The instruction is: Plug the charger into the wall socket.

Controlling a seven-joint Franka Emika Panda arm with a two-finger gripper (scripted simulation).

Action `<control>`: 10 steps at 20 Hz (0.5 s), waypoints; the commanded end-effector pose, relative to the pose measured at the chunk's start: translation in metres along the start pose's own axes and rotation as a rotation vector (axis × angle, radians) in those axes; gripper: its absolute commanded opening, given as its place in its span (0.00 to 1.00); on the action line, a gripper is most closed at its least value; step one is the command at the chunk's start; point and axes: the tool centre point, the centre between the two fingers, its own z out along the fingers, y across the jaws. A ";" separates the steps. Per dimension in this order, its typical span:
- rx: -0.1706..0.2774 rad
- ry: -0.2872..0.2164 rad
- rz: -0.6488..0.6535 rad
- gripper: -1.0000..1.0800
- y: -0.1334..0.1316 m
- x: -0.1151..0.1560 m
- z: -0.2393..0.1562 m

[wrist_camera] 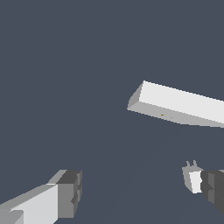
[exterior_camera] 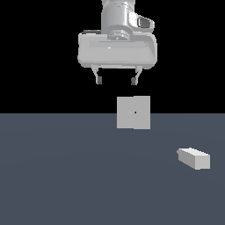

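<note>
A flat, dark slate-blue floor (exterior_camera: pixel 66 176) fills the lower half of the exterior frame, plain and unmarked. Above its straight far edge, the upper half is plain black background (exterior_camera: pixel 35 52).

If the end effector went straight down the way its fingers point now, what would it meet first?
Probably the bare floor. The open end effector points down; the wrist view shows only floor between its fingers, with the wall socket ahead and the charger beside one finger. Depth is uncertain.
</note>
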 end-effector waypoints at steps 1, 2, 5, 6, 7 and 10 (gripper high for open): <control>0.000 0.010 -0.007 0.96 0.007 -0.006 0.005; -0.001 0.015 -0.010 0.96 0.010 -0.009 0.007; -0.001 0.033 -0.023 0.96 0.022 -0.018 0.016; -0.001 0.040 -0.028 0.96 0.027 -0.022 0.019; -0.002 0.047 -0.033 0.96 0.032 -0.025 0.023; -0.003 0.071 -0.050 0.96 0.048 -0.037 0.034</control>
